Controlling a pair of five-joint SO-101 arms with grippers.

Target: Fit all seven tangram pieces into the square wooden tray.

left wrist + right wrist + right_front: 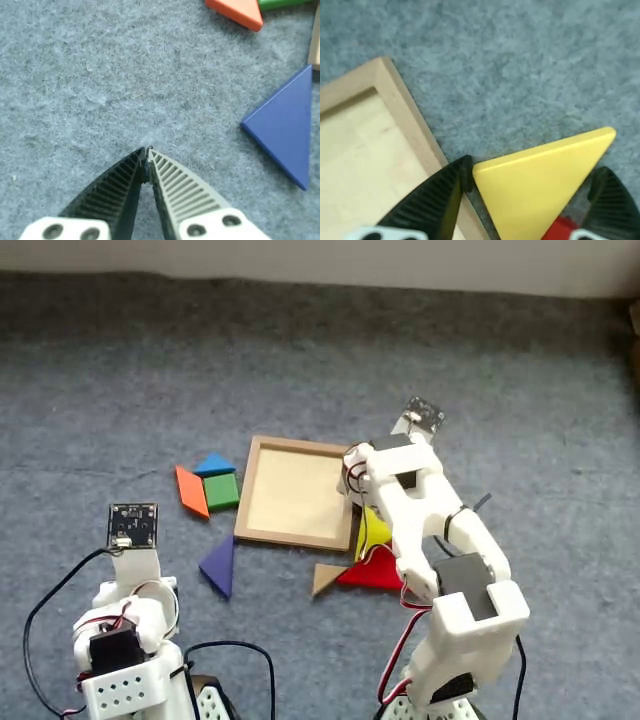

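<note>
The square wooden tray (pixel 262 532) (pixel 402 112) lies mid-carpet with no pieces in it. My right gripper (pixel 368 523) (pixel 532 175) sits just off the tray's right side, open around the yellow triangle (pixel 374 530) (pixel 540 185), the left finger by its corner and a gap to the right finger. The red triangle (pixel 372 572) (pixel 560 227) and the tan triangle (pixel 326 577) lie in front of it. Left of the tray are the orange parallelogram (pixel 190 490) (pixel 237 9), light blue triangle (pixel 213 463), green square (pixel 222 491) and dark blue triangle (pixel 219 565) (pixel 285 132). My left gripper (pixel 146 152) is shut over bare carpet, short of the dark blue triangle.
Grey carpet covers the whole work area, with open room behind the tray and at the far left and right. The left arm's base (pixel 125 660) and black cables (pixel 230 650) sit at the near edge. A pale wall strip (pixel 320 260) borders the back.
</note>
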